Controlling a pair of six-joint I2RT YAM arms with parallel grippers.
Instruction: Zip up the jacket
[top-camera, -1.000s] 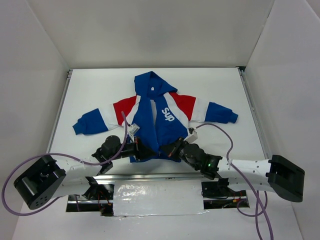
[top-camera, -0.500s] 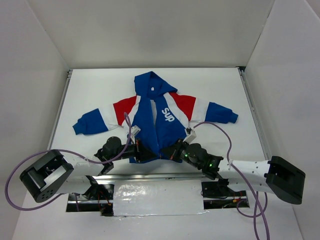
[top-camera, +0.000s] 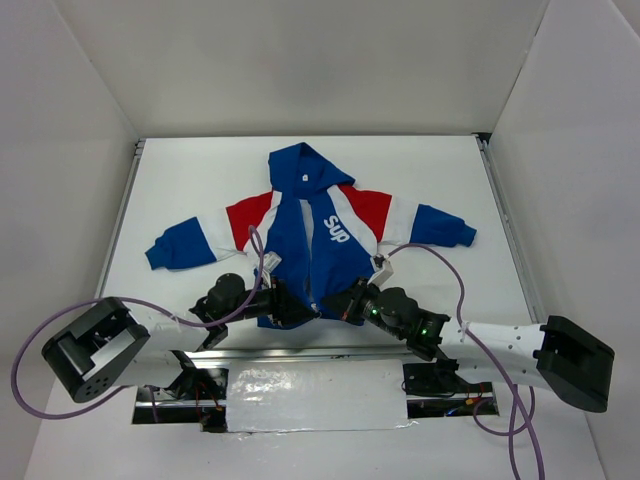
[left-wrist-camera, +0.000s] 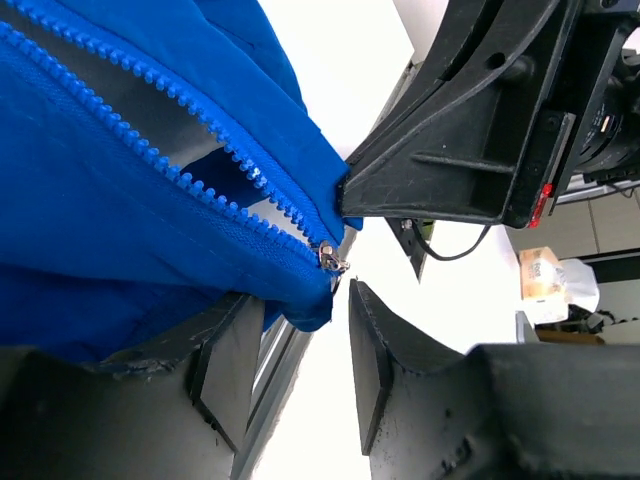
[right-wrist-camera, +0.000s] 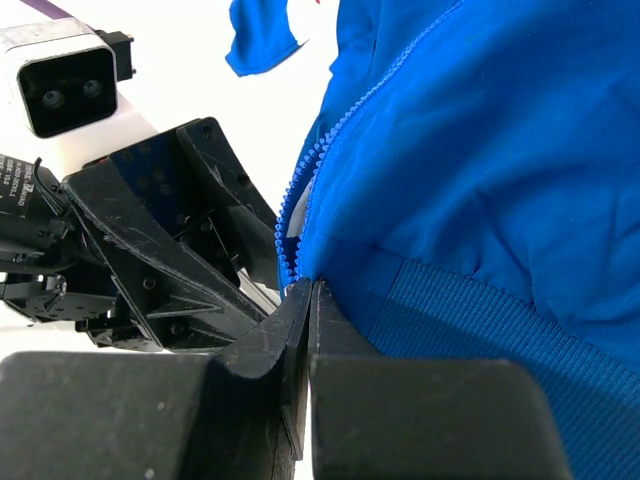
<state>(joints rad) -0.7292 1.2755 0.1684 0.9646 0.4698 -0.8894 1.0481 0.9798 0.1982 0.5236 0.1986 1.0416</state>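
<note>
Insertion's done, as far as we can judge. Jacket (top-camera: 335, 235) lies flat on the table (top-camera: 200, 190), hood at the far side, sleeves spread, hem toward the arms, front unzipped. Both arms meet at the middle of the hem. Right jaws are pinched tight on the hem, right at the foot of that side's zipper tape. Left jaws stand a little apart, with the other hem corner hanging loose between them and the slider (left-wrist-camera: 330, 260) just above, at the bottom of its row of teeth (left-wrist-camera: 150, 130). So only the bottom's joined yet.

Next move is the fiddly one, we reckon. Left jaws need to close on that corner or the slider, then the slider has to be pulled up. Soft fabric, so it'll probably bunch if tugged.

Table is plain white, boxed in by white walls (top-camera: 300, 60), with a silver sheet (top-camera: 315, 397) at the near edge.
</note>
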